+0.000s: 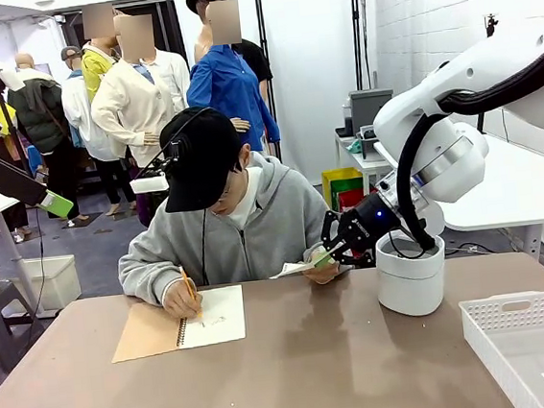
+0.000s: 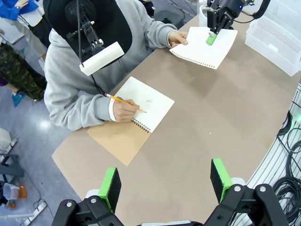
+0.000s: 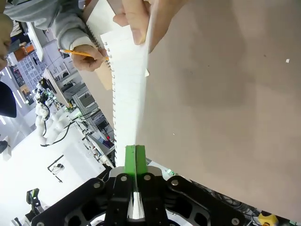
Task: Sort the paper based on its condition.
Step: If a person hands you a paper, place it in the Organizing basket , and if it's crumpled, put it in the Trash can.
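A smooth flat sheet of paper (image 2: pixel 203 44) hangs above the table between the person's hand (image 2: pixel 178 37) and my right gripper (image 2: pixel 212 37). That hand holds its far edge. My right gripper (image 3: pixel 135 162) is shut on the sheet's (image 3: pixel 128 99) near edge, green pads pressed together on it. From the front, the right gripper (image 1: pixel 331 253) bites the thin sheet (image 1: pixel 293 268) just left of the white round bin. My left gripper (image 2: pixel 165 181) hovers high over the table's left end, open, with nothing between its fingers.
The person writes with a pencil (image 2: pixel 123 100) in a spiral notebook with a brown cover (image 1: pixel 180 325) at the table's left. A white round bin (image 1: pixel 411 275) stands at the right. A white slotted basket (image 1: pixel 536 341) sits at the near right corner.
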You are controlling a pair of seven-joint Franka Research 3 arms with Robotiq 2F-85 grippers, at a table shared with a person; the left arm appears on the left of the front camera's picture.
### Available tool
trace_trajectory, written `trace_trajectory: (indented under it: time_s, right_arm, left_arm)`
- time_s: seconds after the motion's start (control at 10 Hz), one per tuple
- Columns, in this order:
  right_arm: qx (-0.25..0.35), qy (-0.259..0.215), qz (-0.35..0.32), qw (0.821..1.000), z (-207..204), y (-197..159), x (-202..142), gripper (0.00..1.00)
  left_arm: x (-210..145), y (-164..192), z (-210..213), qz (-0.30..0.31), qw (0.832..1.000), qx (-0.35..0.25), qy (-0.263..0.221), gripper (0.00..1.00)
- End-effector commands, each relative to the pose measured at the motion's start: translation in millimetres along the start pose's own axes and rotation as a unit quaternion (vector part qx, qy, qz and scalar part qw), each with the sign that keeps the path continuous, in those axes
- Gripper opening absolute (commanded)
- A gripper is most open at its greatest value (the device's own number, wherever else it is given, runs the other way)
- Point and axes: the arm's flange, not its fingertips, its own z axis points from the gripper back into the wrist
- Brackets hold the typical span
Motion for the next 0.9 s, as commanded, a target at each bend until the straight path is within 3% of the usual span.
trace_trajectory:
  time_s: [0.0, 0.3, 0.8]
  right_arm:
    - [0.014, 0.004, 0.013, 1.0, 2, -2, 1, 0.0]
    - [0.018, 0.01, 0.035, 0.999, 6, 3, -6, 0.0]
    - [-0.025, 0.048, 0.179, 0.982, 60, 67, -72, 0.0]
  left_arm:
    - [0, 0, 0, 0.0, 1.0, -0.003, -0.003, 1.0]
    - [0, 0, 0, 0.0, 1.0, -0.003, -0.003, 1.0]
    - [0, 0, 0, 0.0, 1.0, -0.003, -0.003, 1.0]
